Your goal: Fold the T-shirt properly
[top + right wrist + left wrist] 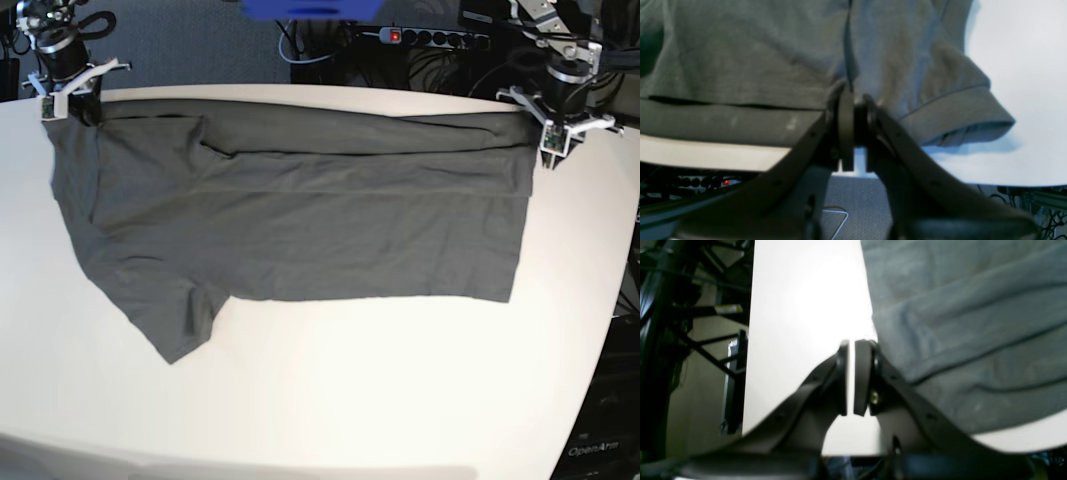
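Glossy white round-edged table (330, 400) filling most of the frame, glare at lower centre. Black power strip (435, 38) with red lit switch at upper centre. Grey carpet floor (853, 200) beyond, tangled cables (310, 45) alongside.

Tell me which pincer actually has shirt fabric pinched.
The right pincer: T-shirt cloth bunches between its pads. The left pincer is shut too, but beside the shirt's edge, with only bare white table showing in its gap.
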Controlling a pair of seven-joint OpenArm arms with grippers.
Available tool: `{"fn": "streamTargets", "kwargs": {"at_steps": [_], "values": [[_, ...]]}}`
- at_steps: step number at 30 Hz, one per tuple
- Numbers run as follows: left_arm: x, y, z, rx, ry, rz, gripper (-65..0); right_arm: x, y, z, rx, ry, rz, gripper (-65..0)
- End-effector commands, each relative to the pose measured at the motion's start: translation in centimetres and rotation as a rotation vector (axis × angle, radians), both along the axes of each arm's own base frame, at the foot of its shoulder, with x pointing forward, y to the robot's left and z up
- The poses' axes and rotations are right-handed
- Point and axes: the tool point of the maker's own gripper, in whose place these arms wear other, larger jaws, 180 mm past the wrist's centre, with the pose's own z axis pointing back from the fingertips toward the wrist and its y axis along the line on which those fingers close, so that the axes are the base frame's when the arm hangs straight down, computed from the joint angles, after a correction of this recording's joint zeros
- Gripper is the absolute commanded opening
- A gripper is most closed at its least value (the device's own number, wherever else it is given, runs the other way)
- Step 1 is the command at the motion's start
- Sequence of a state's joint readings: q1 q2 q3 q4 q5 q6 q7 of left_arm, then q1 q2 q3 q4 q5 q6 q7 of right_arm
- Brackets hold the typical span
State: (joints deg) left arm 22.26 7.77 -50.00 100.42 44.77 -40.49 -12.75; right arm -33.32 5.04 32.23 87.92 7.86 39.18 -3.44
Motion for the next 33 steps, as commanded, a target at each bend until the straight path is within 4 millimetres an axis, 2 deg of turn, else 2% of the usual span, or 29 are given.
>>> {"fn": "streamTargets", "kwargs": {"at_steps": [1, 10, 15, 23, 30, 33], "values": [[0.3, 0.1, 0.9, 0.008, -0.036, -0.005, -62.3, 0.6, -0.5, 1.2, -0.012, -0.043, 0.006, -60.9], [0.1, 0.1, 0.7, 0.014, -0.025, -0.01, -62.2, 0.4, -0.5, 1.1, -0.011, -0.038, 0.005, -61.1], [-0.1, -0.3, -0.2, 0.049, 0.02, -0.04, -62.2, 0.4, -0.5, 1.1, -0.011, -0.038, 0.005, -61.1], [-1.4, -2.3, -2.4, 0.034, 0.042, -0.155, -62.2, 0.4, -0.5, 1.0, -0.01, -0.038, 0.004, -61.1], [-1.4, -2.5, -2.6, 0.055, 0.055, -0.181, -62.2, 0.4, -0.5, 1.0, -0.01, -0.038, 0.004, -60.9], [-0.7, -2.4, -2.4, 0.057, 0.042, -0.18, -62.2, 0.4, -0.5, 1.1, -0.011, -0.039, 0.005, -60.9]]}}
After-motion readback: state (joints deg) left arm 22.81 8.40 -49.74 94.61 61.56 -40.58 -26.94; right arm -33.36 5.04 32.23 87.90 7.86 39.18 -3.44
